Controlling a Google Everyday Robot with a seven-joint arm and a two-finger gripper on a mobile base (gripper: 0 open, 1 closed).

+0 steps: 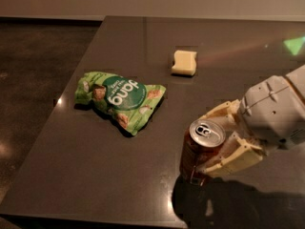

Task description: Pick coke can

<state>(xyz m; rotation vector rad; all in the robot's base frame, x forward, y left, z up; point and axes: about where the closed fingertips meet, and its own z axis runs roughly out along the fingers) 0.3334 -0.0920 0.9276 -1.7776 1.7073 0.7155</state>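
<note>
**Camera view: gripper bracketing upright coke can, right of the snack bag**

The coke can [194,152] is held upright just above the dark table [95,175]. It is to the right of the green snack bag [121,99], nearer the front edge and well apart from it. The can's long axis is vertical, with the silver top and pull tab facing up.

The gripper [209,144] comes in from further right of the bag. One finger [220,112] is on the can's far side and the other finger [233,159] on its near side. Both look pressed against the can wall, so the gripper is pinching the can across its width, with the can directly between the tips.

The can base looks to be off the table, so the lift has begun. The next move is probably straight up along the can's axis. A pale yellow block [184,62] lies beyond the bag to the right, out of the way.
</note>
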